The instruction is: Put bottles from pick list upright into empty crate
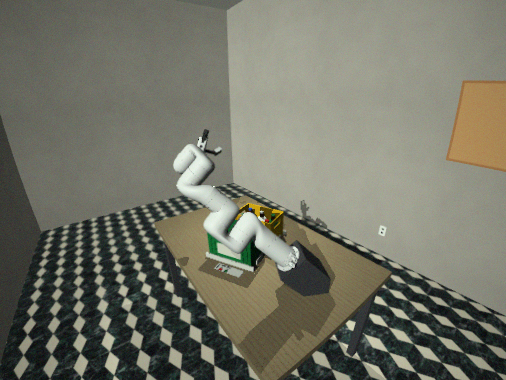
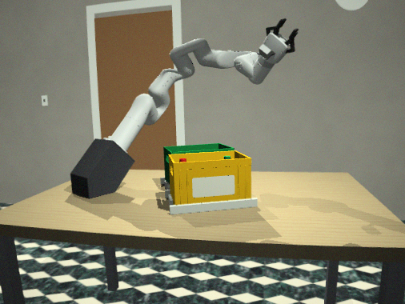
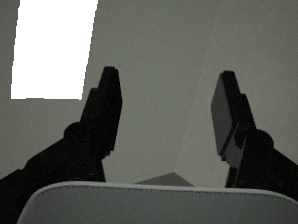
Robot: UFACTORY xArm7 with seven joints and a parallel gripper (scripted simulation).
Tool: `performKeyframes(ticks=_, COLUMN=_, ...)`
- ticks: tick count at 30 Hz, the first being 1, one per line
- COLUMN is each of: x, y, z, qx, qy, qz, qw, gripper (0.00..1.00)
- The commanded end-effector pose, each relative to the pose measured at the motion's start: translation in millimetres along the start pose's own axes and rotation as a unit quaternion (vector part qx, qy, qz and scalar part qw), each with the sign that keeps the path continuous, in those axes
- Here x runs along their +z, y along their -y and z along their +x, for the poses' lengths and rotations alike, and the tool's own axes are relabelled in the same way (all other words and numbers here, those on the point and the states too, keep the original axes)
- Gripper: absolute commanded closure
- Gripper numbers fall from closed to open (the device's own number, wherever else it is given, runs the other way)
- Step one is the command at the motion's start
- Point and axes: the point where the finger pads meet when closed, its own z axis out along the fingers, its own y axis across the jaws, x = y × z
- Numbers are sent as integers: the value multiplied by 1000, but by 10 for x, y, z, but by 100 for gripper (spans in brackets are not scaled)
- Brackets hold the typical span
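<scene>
Tabletop (image 1: 310, 250) (image 2: 304, 192), wood-grained w/ dark edge, stands on dark legs over a floor (image 1: 120, 280) (image 2: 168, 276) of dark green & cream checks. Plain grey walls meet in a corner in the top view; an orange board (image 1: 482, 125) & a socket (image 1: 382, 230) are on the wall at R of that view. Exterior view: brown door (image 2: 136, 80) in white frame, w/ switch plate (image 2: 45, 100) beside it.

Yellow crate (image 1: 277, 227) (image 2: 182, 184) & green crate (image 1: 212, 246) (image 2: 172, 150) stand side by side on the tabletop; red & green bottle caps show inside the yellow one. Pick list (image 1: 229, 270), a paper strip, lies near the green crate; its lines are too small to read. Arm's shadow falls across the wood.

Pincer (image 1: 212, 140) (image 2: 289, 30) (image 3: 167, 86), high above the tabletop, tips upward: fingers spread, nothing btwn them.
</scene>
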Motion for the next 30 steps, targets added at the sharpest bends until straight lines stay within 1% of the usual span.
performKeyframes(ticks=1, x=-1, y=180, z=45, qx=45, qy=-24, qz=14, qw=999, gripper=35)
performKeyframes(ticks=2, x=-1, y=180, z=45, qx=45, qy=-24, qz=14, qw=999, gripper=35)
performKeyframes(ticks=4, x=-9, y=273, z=80, qx=73, qy=-39, qz=22, qw=996, gripper=35)
performKeyframes(ticks=6, x=-11, y=297, z=89, qx=81, qy=-43, qz=24, qw=995, gripper=35)
performKeyframes(ticks=10, x=-43, y=475, z=174, qx=137, qy=-74, qz=40, qw=987, gripper=35)
performKeyframes(ticks=13, x=-46, y=493, z=182, qx=144, qy=-78, qz=43, qw=986, gripper=35)
performKeyframes(ticks=17, x=-95, y=661, z=277, qx=200, qy=-108, qz=60, qw=972, gripper=35)
performKeyframes(ticks=19, x=-95, y=661, z=277, qx=200, qy=-108, qz=60, qw=972, gripper=35)
performKeyframes(ticks=24, x=-167, y=837, z=393, qx=263, qy=-143, qz=82, qw=951, gripper=35)
performKeyframes(ticks=26, x=-167, y=837, z=394, qx=265, qy=-144, qz=83, qw=950, gripper=35)
performKeyframes(ticks=30, x=-250, y=979, z=505, qx=317, qy=-173, qz=103, qw=927, gripper=35)
